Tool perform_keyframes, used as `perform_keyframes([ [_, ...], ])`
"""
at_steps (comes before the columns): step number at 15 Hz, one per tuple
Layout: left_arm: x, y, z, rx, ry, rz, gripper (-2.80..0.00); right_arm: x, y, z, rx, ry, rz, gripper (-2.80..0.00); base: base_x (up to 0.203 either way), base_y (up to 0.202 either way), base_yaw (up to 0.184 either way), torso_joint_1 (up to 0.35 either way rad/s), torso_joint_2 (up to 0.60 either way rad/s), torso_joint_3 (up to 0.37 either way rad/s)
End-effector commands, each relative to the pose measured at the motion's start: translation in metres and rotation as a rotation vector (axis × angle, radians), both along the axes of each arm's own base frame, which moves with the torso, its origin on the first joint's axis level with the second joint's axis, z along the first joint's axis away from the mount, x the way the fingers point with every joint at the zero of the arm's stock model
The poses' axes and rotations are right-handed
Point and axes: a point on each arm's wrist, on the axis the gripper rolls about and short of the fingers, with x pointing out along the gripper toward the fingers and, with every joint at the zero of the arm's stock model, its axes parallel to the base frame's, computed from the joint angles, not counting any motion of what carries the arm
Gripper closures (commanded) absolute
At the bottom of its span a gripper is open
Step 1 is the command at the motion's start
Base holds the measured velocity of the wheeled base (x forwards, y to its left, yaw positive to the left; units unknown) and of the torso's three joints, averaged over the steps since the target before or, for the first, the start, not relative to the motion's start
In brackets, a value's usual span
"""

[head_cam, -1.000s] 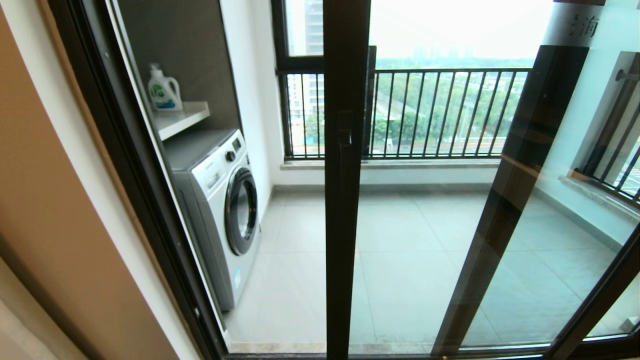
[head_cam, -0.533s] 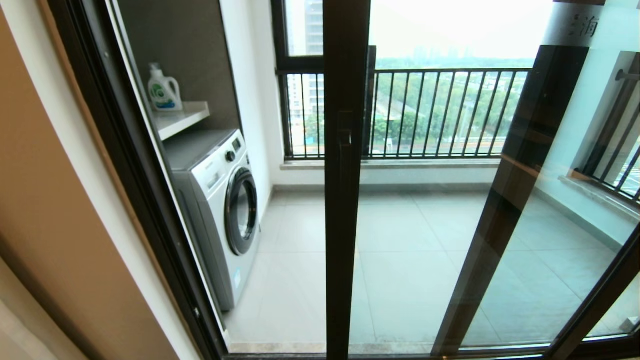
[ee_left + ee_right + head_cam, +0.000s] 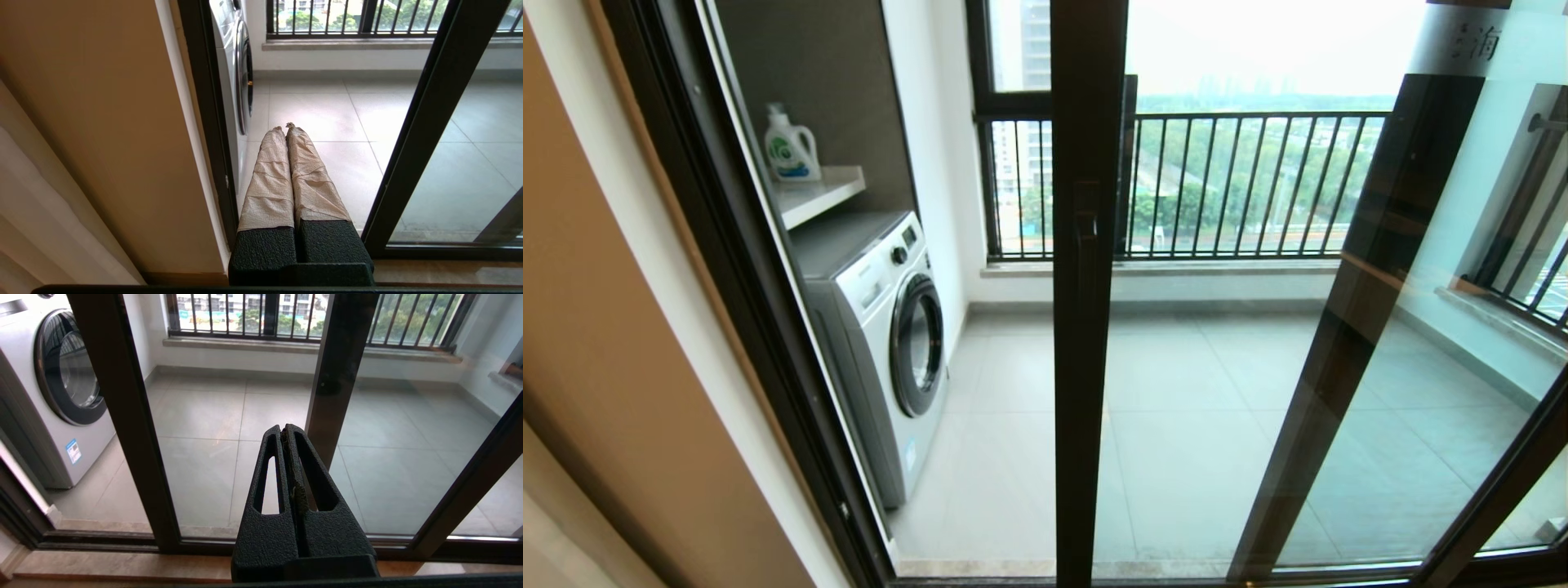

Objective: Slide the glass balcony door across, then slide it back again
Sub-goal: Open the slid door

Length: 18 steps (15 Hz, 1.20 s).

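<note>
The glass balcony door (image 3: 1192, 392) has a dark stile (image 3: 1086, 408) with a black bar handle (image 3: 1086, 245) and a frosted top strip (image 3: 1462, 41) bearing characters. Its stile stands mid-doorway, with an open gap between it and the left jamb (image 3: 760, 327). Neither gripper shows in the head view. My left gripper (image 3: 284, 127), its fingers wrapped in beige tape, is shut and empty, low by the sill, pointing into the gap left of the stile (image 3: 412, 134). My right gripper (image 3: 283, 428) is shut and empty, low in front of the glass, right of the stile (image 3: 122, 416).
A washing machine (image 3: 882, 327) stands on the balcony's left side, with a detergent bottle (image 3: 788, 147) on a shelf above it. A black railing (image 3: 1241, 180) lines the far side. A second dark frame bar (image 3: 1372, 310) shows behind the glass. A tan wall (image 3: 621, 343) borders the left jamb.
</note>
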Motion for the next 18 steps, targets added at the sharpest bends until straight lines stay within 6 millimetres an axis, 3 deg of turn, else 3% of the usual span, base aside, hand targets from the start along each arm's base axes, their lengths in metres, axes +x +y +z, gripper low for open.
perform_keyframes([
  [1,0.000,0.000,0.000,-0.014,0.005,0.001,0.00,0.001,0.000,-0.002,-0.014,-0.004,-0.003,0.00,0.000,0.000,0.000,0.000,0.00,0.000],
  [5,0.000,0.000,0.000,-0.016,0.005,0.001,0.00,0.000,0.000,0.001,-0.018,-0.023,0.001,0.00,0.000,0.000,0.000,0.000,0.00,0.000],
  [6,0.000,0.000,0.000,-0.016,0.005,0.001,0.00,-0.003,0.000,0.012,-0.007,-0.059,0.010,0.00,0.000,0.000,0.000,0.000,0.00,0.000],
  [9,0.000,0.000,0.000,-0.016,0.005,0.001,0.00,-0.002,0.002,0.076,0.004,-0.083,0.094,0.00,0.000,0.000,0.000,0.000,0.00,0.000],
  [13,0.000,0.000,0.000,-0.016,0.005,0.001,0.00,0.057,0.007,0.191,0.030,-0.032,0.279,0.00,0.000,0.000,0.000,0.000,0.00,0.000],
  [14,0.000,0.000,0.000,-0.016,0.005,0.001,0.00,0.076,0.010,0.210,0.043,-0.011,0.351,0.00,0.000,0.000,0.000,0.000,0.00,0.000],
  [16,0.000,0.000,0.000,-0.016,0.005,0.001,0.00,0.118,0.025,0.218,0.053,0.092,0.468,0.00,0.000,0.000,0.000,0.000,0.00,0.000],
  [18,0.000,0.000,0.000,-0.016,0.005,0.001,0.00,0.147,0.059,0.211,0.002,0.183,0.534,0.00,0.000,0.000,0.000,0.000,0.00,0.000],
])
